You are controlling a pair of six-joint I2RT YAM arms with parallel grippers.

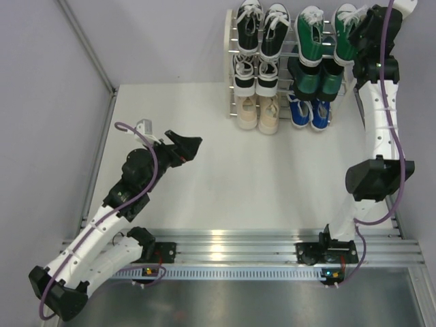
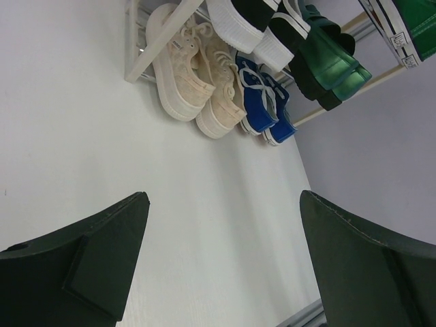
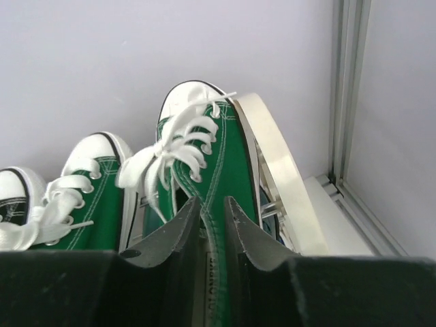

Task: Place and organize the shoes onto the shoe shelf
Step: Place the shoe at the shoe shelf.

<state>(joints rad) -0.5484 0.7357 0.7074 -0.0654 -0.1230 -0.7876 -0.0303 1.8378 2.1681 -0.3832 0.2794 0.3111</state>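
Observation:
The shoe shelf (image 1: 231,61) stands at the table's far edge, filled with shoes. Black-and-white sneakers (image 1: 262,30) and green sneakers (image 1: 313,34) are on the top tier. Another black-and-white pair (image 1: 257,73) and dark green dress shoes (image 1: 313,78) are below them. Beige lace-ups (image 1: 259,112) and blue sneakers (image 1: 310,112) are lowest. My right gripper (image 1: 361,41) is slightly open and opening at the heel collar of the rightmost green sneaker (image 3: 218,157) at the top tier. My left gripper (image 1: 191,146) is open and empty over the table, left of the shelf.
In the right wrist view the shelf's cream side frame (image 3: 279,163) is just right of the rightmost green sneaker, with the wall behind and an aluminium post (image 3: 347,88) at the right. The left wrist view shows the beige (image 2: 191,75) and blue (image 2: 262,102) pairs ahead.

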